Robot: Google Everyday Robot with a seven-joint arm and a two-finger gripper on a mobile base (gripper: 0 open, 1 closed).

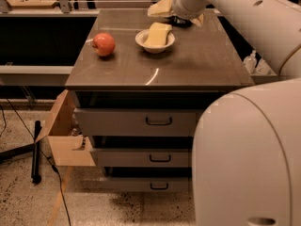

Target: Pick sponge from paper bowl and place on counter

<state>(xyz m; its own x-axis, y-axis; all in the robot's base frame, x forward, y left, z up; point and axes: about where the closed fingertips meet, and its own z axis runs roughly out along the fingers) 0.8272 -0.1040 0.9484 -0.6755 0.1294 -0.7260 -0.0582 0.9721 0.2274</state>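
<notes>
One pale yellow sponge [157, 33], a soft block with wavy sides, lies in the white paper bowl [141, 39] on the glossy grey-brown counter [202, 60], near a red apple [104, 44]. The gripper [162, 8] hovers just behind the bowl, spread open. Three handled drawers [141, 121] sit below, over speckled floor [28, 201].

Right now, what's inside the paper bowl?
Only the sponge, lying across the paper bowl and hiding most of its floor; anything beneath cannot be seen. The gripper is just behind the bowl, above the counter.
</notes>
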